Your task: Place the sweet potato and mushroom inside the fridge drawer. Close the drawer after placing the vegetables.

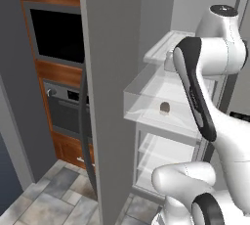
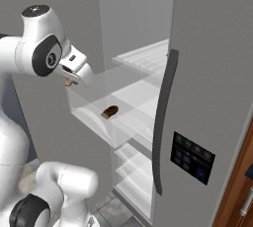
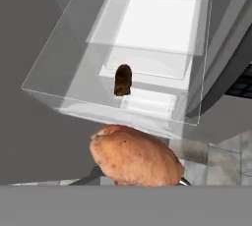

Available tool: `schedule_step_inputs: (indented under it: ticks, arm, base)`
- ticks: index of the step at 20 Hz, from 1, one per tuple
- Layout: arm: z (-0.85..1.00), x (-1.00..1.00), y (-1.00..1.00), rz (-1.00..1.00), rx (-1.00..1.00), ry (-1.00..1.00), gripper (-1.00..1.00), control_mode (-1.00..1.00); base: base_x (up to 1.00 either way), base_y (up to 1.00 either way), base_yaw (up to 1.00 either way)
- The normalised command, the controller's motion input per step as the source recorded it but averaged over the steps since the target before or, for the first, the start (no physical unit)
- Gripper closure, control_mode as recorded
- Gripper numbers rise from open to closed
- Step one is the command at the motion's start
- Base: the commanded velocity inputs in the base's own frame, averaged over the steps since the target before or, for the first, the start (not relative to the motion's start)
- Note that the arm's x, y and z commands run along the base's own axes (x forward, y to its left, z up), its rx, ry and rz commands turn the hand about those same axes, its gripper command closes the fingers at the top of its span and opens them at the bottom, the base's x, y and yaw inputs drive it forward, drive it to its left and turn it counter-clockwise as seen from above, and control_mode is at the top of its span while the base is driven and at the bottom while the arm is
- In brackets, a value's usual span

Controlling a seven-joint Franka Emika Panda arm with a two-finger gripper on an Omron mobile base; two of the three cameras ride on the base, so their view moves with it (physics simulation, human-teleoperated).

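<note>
Pinching the sweet potato (image 3: 135,156), fingers (image 2: 72,79) above the open fridge drawer (image 3: 64,99).

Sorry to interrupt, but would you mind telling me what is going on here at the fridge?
The robot's gripper is shut on the sweet potato, holding it just outside the front of the pulled-out fridge drawer. A small dark brown item, probably the mushroom, already lies on the drawer floor. The sweet potato is not yet in, and the drawer is open.
</note>
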Motion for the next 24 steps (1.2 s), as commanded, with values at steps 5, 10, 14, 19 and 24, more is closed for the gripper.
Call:
schedule_step_inputs:
  ticks: [5,10,14,19,24]
  arm:
    - [-0.74,0.98,-0.24,0.00,0.00,0.04,1.00,-1.00]
    - [-0.91,0.94,-0.24,0.00,0.00,0.02,1.00,-1.00]
    - [-0.68,0.91,-0.15,0.00,0.00,0.02,1.00,-1.00]
    - [-0.49,0.80,-0.13,0.00,0.00,0.09,1.00,-1.00]
    - [-0.46,0.61,-0.13,0.00,0.01,0.07,1.00,-1.00]
  base:
    - [0.00,0.00,0.00]
    - [0.00,0.00,0.00]
    - [0.00,0.00,0.00]
    - [0.00,0.00,0.00]
    - [0.00,0.00,0.00]
